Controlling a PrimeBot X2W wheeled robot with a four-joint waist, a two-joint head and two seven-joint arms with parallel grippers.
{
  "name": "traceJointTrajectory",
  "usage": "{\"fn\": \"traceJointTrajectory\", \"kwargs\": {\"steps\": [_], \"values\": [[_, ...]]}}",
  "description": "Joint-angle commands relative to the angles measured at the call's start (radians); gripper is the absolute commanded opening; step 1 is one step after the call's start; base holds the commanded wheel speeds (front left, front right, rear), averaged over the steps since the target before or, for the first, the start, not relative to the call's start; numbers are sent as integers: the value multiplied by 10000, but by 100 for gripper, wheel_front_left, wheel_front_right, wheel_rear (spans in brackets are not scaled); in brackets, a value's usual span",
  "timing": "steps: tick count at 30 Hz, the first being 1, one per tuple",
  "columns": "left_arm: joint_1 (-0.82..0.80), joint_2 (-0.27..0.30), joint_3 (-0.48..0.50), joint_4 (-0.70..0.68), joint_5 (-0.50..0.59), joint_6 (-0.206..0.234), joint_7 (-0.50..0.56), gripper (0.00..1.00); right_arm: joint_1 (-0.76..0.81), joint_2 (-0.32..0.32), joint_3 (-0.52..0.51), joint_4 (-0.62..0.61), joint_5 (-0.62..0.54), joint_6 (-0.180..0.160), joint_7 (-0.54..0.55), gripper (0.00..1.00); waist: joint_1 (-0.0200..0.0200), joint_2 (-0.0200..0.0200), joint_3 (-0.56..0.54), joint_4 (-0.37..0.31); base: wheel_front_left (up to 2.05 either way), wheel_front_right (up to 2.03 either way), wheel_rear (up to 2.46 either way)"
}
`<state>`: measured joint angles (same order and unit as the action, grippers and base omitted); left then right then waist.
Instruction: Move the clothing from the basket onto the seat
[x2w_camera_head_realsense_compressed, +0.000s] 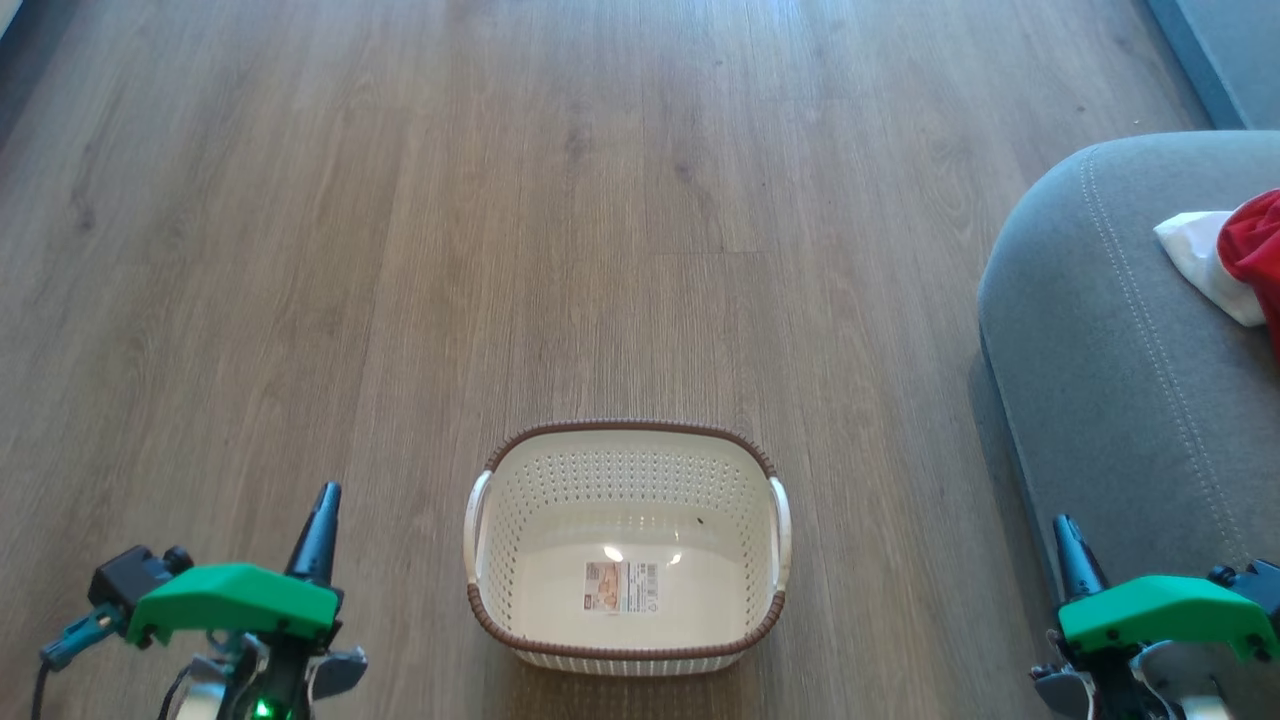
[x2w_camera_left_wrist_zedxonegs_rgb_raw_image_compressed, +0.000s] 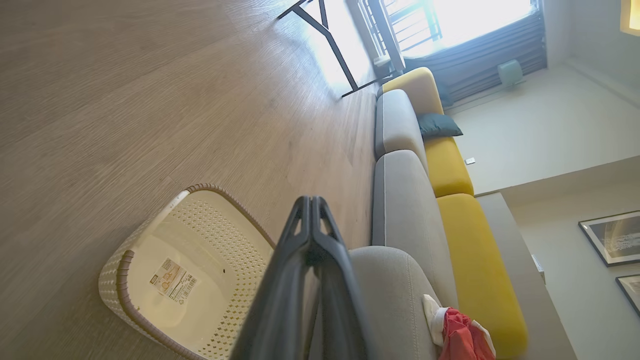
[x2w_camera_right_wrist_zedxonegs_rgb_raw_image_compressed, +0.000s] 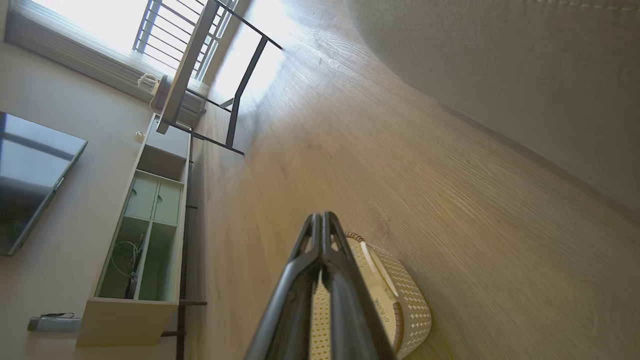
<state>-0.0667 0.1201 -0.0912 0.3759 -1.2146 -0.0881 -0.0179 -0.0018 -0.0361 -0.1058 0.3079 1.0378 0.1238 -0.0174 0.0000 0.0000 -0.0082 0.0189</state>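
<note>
Left jaws pressed together, empty, right jaws the same, clothing (x2w_camera_head_realsense_compressed: 1255, 245) lying on seat (x2w_camera_head_realsense_compressed: 1100, 360)

Left gripper (x2w_camera_head_realsense_compressed: 320, 530): long dark tapered fingers, bright green cover (x2w_camera_head_realsense_compressed: 235, 600), teal cable plug (x2w_camera_head_realsense_compressed: 75, 632).
Right gripper (x2w_camera_head_realsense_compressed: 1075, 555): matching dark fingers, green cover too.

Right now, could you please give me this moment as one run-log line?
basket: empty, on floor | clothing: on seat | left gripper: shut, holding nothing | right gripper: shut, holding nothing
</note>
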Motion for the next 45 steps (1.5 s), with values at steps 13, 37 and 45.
{"fn": "traceJointTrajectory", "kwargs": {"steps": [13, 37, 45], "values": [[-454, -152, 824, -629, -1209, -179, 389, 0, -716, -111, 34, -452, 1752, 51, 405, 0, 0, 0, 32, -54, 0, 0, 0], [-426, -543, 1702, -1111, -3157, -355, 1050, 0, -963, -132, -48, -580, 4577, 64, 1049, 0, 0, 0, 90, -150, 0, 0, 0], [-417, -678, 2007, -1278, -3833, -416, 1280, 0, -1049, -140, -77, -624, 5557, 69, 1272, 0, 0, 0, 110, -183, 0, 0, 0]]}}
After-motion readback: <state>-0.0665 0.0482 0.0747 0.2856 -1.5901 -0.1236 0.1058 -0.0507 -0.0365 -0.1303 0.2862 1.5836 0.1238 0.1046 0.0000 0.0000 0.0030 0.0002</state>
